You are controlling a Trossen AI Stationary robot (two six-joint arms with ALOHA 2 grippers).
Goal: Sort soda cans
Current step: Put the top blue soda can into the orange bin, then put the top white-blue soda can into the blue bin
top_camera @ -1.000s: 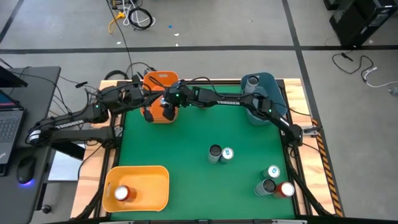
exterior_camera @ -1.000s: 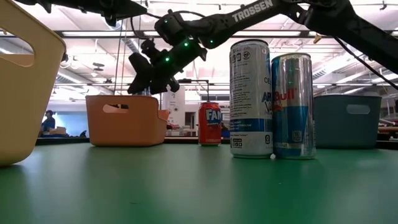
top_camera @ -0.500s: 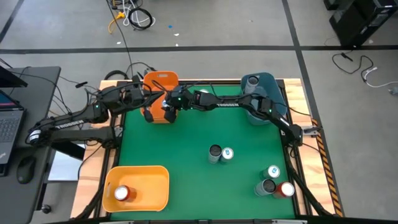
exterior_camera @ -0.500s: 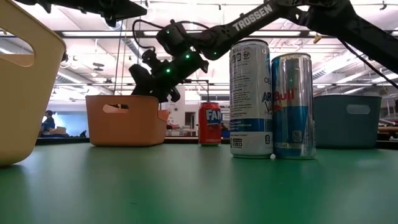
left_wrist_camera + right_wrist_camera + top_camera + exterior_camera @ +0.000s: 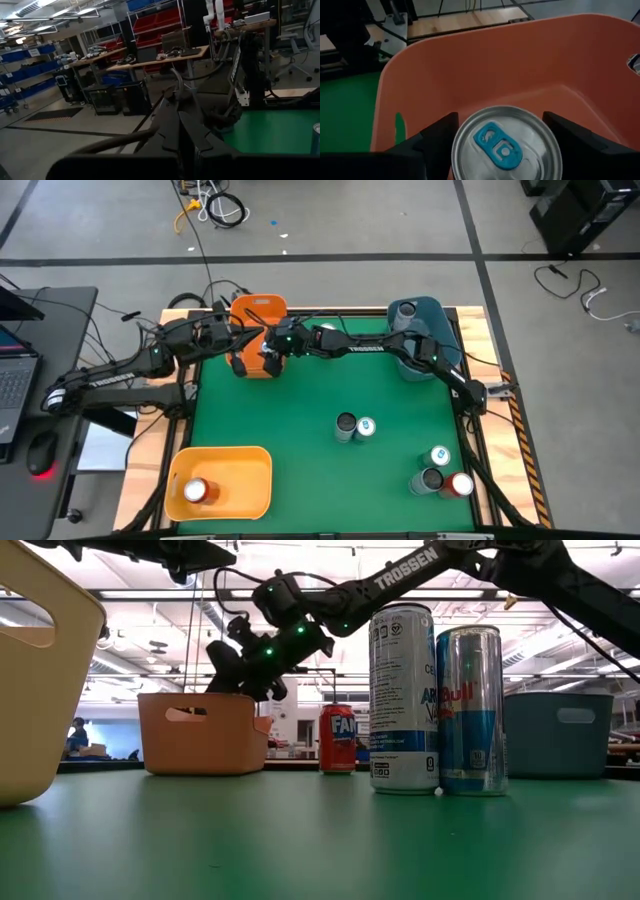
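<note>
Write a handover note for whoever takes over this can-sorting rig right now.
Left hand: shut, waiting beside the orange bin.
Right hand: reached across over the orange bin, with a blue-tabbed can at it. Grip unclear.
Done: one red can lies in the yellow bin.
Left: on the table, a pair of cans mid-table, three cans at the front right, and a red can at the back.
</note>
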